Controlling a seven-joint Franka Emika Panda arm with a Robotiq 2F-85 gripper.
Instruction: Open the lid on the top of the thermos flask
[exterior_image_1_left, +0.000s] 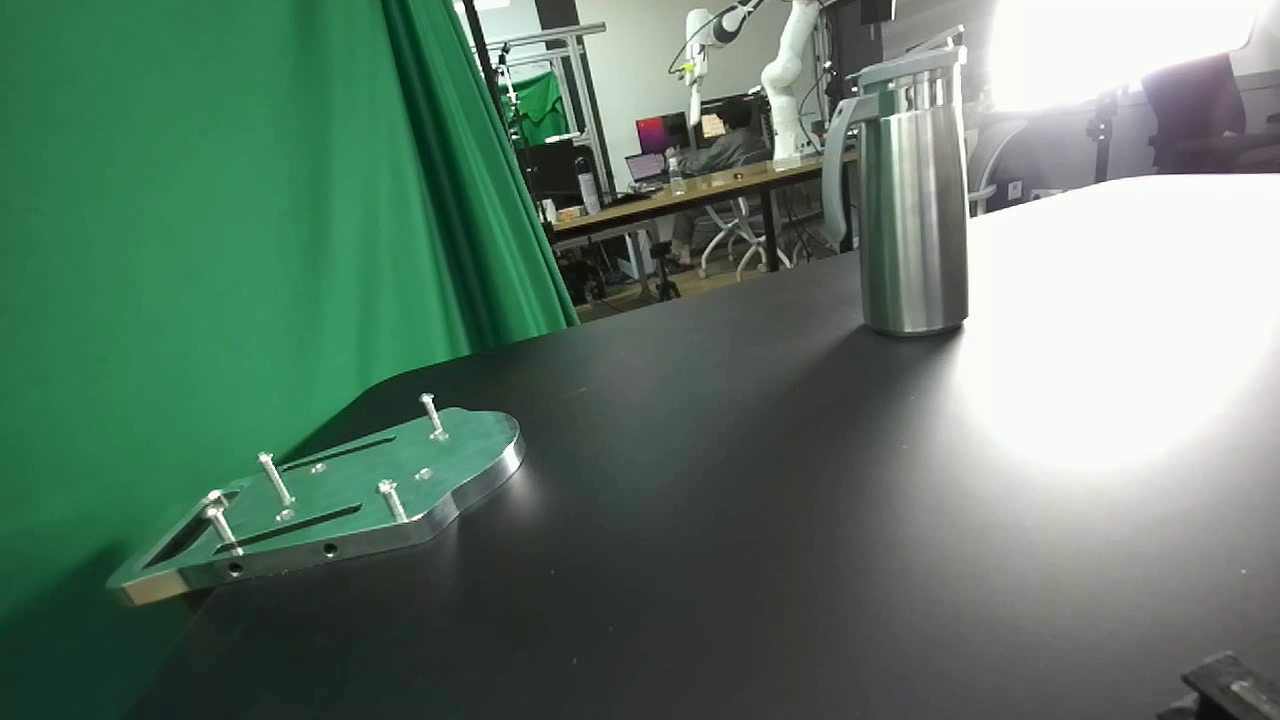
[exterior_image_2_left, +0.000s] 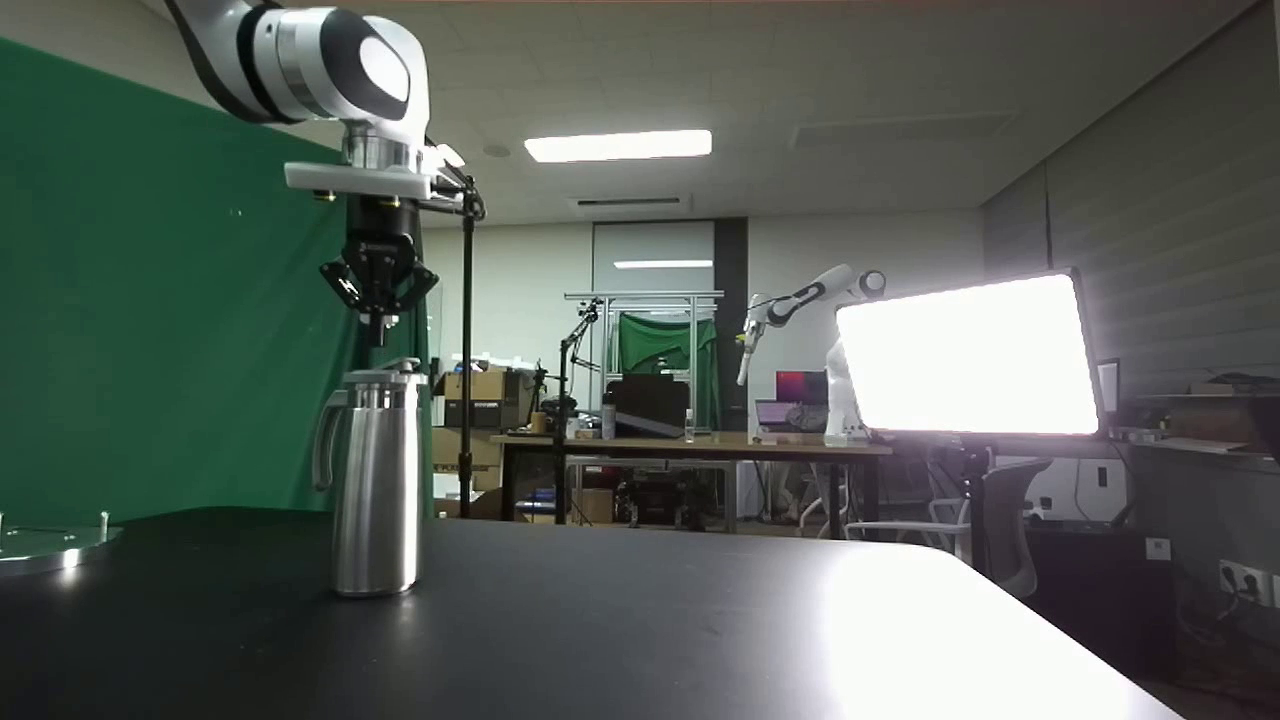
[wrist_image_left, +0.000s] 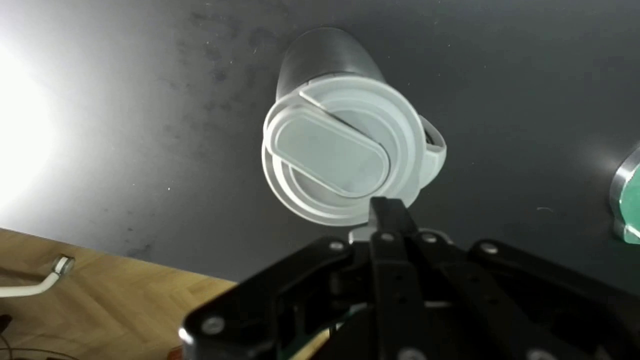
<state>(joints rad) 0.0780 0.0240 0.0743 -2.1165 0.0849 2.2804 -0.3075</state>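
The thermos flask (exterior_image_2_left: 378, 500) stands upright on the tabletop (exterior_image_2_left: 640, 640), left of centre in an exterior view, its lid (wrist_image_left: 345, 150) on. Just above hangs the gripper (exterior_image_2_left: 377, 335), jaws clenched together and apart from the lid; in the wrist view they hide part of the lid's rim. The green pegged plate (exterior_image_1_left: 345, 482) lies lower left in an exterior view, well apart from the thermos flask, cropped in the wrist view. Glare from a light panel (exterior_image_2_left: 970, 355) washes out some tabletop. A dark piece (exterior_image_1_left: 1238, 690), lower right in an exterior view, is too cropped to identify.
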